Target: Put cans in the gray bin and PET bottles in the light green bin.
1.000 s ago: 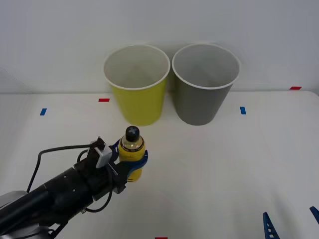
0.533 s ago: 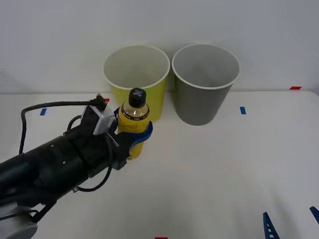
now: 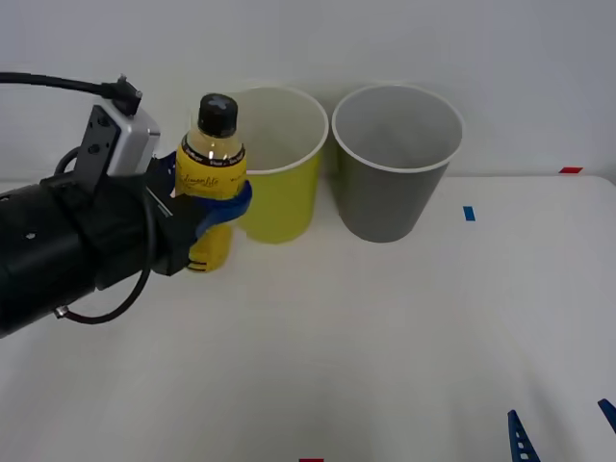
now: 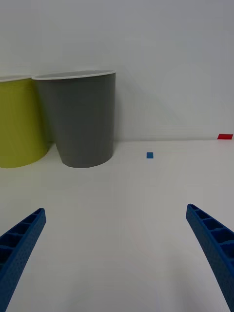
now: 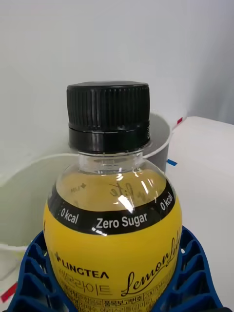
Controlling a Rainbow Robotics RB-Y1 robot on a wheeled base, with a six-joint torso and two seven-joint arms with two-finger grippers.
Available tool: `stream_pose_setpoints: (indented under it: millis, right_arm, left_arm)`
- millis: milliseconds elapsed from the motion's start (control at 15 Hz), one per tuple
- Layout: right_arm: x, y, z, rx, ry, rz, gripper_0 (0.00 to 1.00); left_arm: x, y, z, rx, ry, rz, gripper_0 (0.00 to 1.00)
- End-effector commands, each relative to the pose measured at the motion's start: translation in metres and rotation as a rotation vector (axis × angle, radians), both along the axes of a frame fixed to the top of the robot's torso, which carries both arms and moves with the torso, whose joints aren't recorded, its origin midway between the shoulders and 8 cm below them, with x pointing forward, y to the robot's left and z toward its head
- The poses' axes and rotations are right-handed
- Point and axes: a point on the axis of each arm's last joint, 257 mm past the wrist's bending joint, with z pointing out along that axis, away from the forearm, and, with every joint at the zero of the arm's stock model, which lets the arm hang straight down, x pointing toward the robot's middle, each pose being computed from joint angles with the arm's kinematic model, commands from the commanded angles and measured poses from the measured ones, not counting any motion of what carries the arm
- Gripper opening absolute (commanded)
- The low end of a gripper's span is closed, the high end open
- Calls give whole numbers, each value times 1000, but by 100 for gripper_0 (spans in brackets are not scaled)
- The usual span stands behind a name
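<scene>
Bottle (image 3: 210,183) with yellow label and black cap hangs upright above the desk (image 3: 385,337), pinched at its waist by the left claw (image 3: 214,204), just at 9 o'clock of the light green bin (image 3: 274,183). Risk: released here, it would drop outside the rim, or clip it and tip the bin against the gray bin (image 3: 393,178) at 3 o'clock. The right claw (image 4: 117,253) waits spread near the desk's front edge.

The left pincer (image 3: 214,202) has lifted the PET bottle (image 3: 210,178) off the table, up beside the light green bin (image 3: 279,183).
</scene>
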Motion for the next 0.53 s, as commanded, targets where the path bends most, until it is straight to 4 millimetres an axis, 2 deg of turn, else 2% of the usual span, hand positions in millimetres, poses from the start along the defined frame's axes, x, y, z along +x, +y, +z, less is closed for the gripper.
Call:
stream_pose_setpoints:
  millis: [67, 400, 533]
  right_arm:
    - [0, 0, 0, 0, 0, 0, 100]
    - [0, 0, 0, 0, 0, 0, 100]
    - [0, 0, 0, 0, 0, 0, 100]
  left_arm:
    - [0, 17, 39, 25, -50, -3, 0]
    - [6, 25, 74, -12, -57, 35, 0]
    - [12, 27, 89, -121, 1, 58, 0]
